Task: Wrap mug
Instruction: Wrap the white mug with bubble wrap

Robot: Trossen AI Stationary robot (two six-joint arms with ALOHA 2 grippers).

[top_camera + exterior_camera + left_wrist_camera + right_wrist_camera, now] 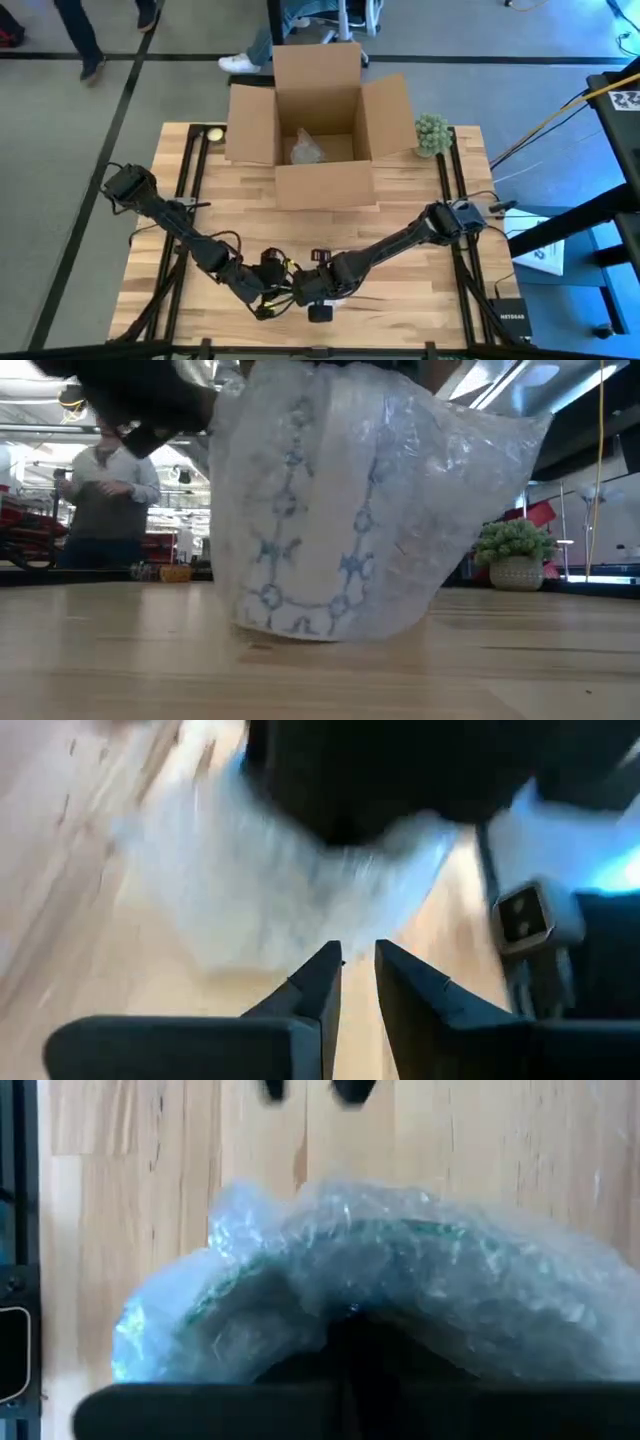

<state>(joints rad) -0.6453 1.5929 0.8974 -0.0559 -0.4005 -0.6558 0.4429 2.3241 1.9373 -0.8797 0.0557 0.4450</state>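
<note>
Low view: mug (320, 560), white with a blue line-and-ring pattern, bundled in clear, crinkled bubble wrap (450, 470); bundle tilted, lower edge touching the pale wooden table (320, 670) near its front edge. Wrap bulging and cloudy, puckered into folds at the top.

Right gripper (318, 292): dark, over the bundle at the front middle of the table; fingers buried in the wrap as seen from the right wrist, jaws pinching the wrapped mug.

Left gripper (357, 982): dark, just beside the bundle on its left; two tapered fingers (318, 988) close together with a narrow gap, nothing between them, tips pointing at the wrap without touching it.

Cardboard box (318, 120): brown, flaps folded outward, at the far middle of the table; crumpled clear plastic (305, 150) inside.

Potted plant (432, 134): small, round, green, in a pale pot, just right of the box.

Person (105, 500): standing in the room beyond the table.
</note>
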